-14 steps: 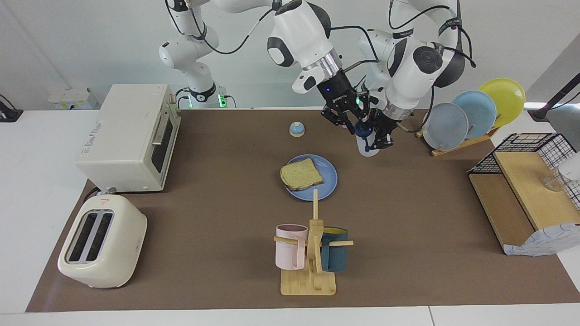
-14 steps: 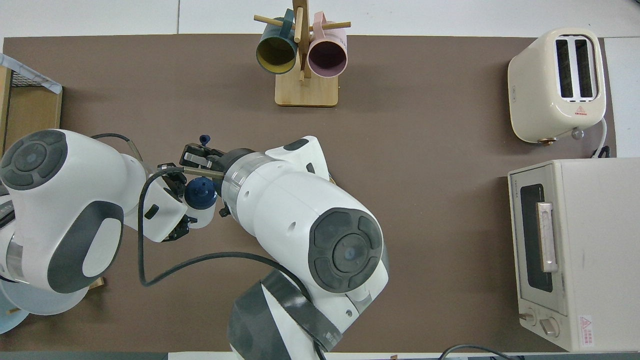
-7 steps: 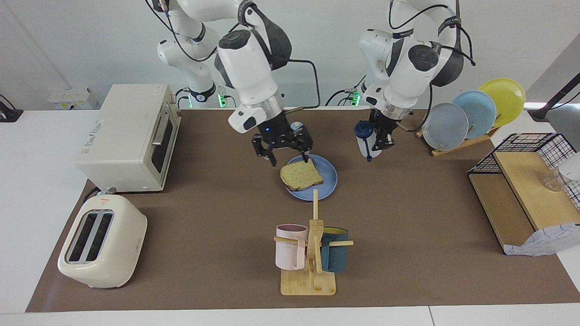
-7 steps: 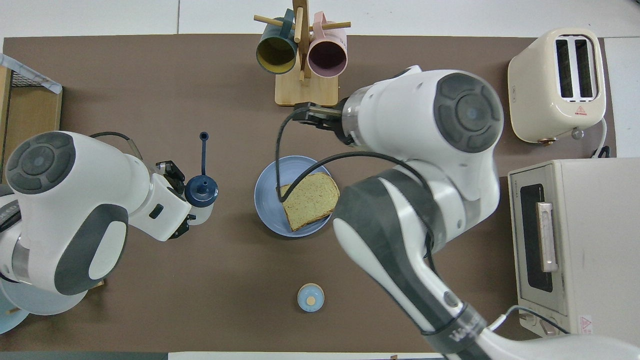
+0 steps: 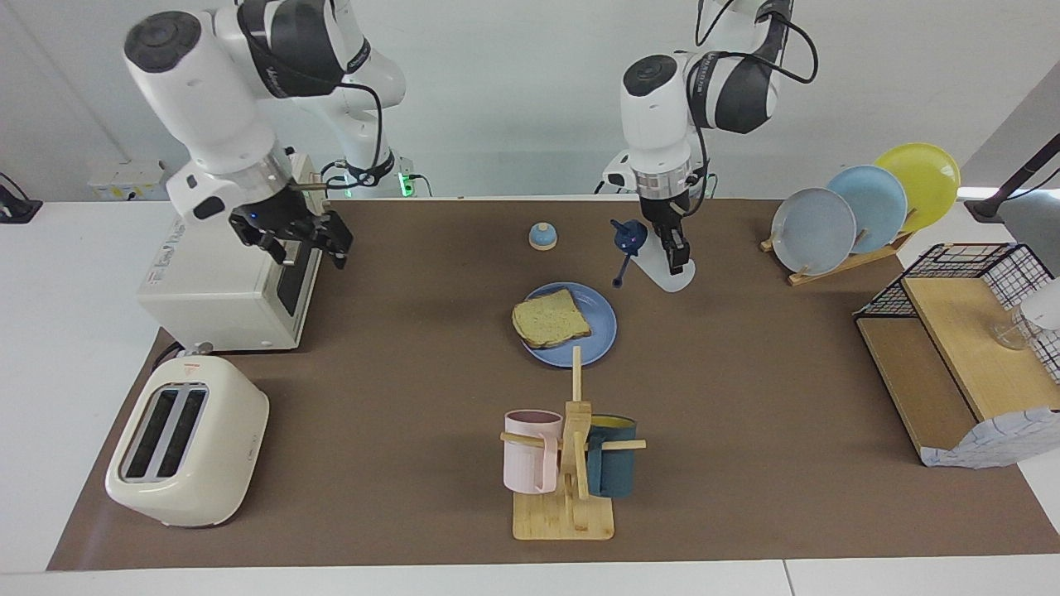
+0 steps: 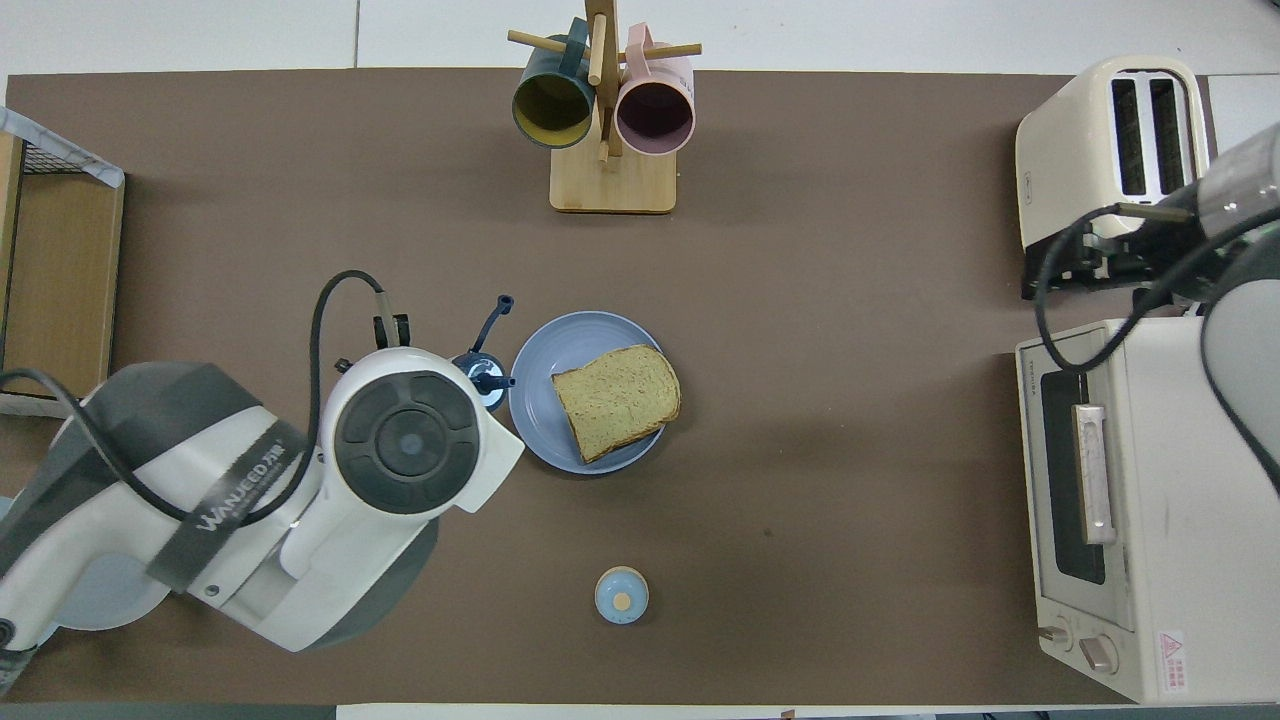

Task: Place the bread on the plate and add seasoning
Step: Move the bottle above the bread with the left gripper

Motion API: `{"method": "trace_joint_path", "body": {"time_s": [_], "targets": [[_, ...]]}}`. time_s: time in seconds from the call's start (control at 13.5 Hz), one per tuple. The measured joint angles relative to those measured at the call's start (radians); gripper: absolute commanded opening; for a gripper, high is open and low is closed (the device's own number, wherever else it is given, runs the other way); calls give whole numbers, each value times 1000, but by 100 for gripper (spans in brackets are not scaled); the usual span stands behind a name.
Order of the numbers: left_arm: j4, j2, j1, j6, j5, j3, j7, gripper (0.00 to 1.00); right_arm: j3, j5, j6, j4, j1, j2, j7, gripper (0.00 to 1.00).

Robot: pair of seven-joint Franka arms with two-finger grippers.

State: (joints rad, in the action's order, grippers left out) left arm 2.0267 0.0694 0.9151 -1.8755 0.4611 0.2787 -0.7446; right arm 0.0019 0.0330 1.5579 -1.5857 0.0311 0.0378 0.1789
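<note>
The left claw (image 5: 672, 258) hangs straight down from its arm and pinches the seasoning (image 5: 667, 266), a whitish bottle whose navy cap (image 5: 629, 235) leans away from the claw toward the plate (image 5: 599, 341), the open lid flap dangling on its tether below the cap. In the facing view the bottle's base hangs well clear of the brown surface (image 5: 745, 397). The plate lies just beside this claw, toward the right arm's end of the surface, and the bread (image 5: 550, 319) lies flat on it, covering the part of the plate away from the claw and overhanging the rim slightly. In the overhead view the arm's wrist covers most of the bottle, and only the cap (image 6: 478, 368) and flap show, right at the plate's rim (image 6: 530, 420). A small domed bell (image 5: 542, 236) stands nearer to the robots than the plate. A wooden mug stand (image 5: 571, 463) with a pink and a dark teal mug stands farther from the robots than the plate. The right claw (image 5: 291, 240) is up in the air over the toaster oven (image 5: 224, 273), its fingers spread and holding nothing, well apart from the plate and the bottle. A cream toaster (image 5: 186, 443) stands beside the oven, farther from the robots.
</note>
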Motion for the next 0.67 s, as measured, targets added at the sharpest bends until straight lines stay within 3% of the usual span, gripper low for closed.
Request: {"method": "trace_joint_path", "body": {"time_s": [0.3,0.67], "targets": [[-98,-139,104,124,213,-1,74,0,-26,-35,-34,-14,-20,-47,-55,100],[-120,-294,205,245,508,-2,105,0,-79,-36,-44,-13,-9,-47,-102,100]]}}
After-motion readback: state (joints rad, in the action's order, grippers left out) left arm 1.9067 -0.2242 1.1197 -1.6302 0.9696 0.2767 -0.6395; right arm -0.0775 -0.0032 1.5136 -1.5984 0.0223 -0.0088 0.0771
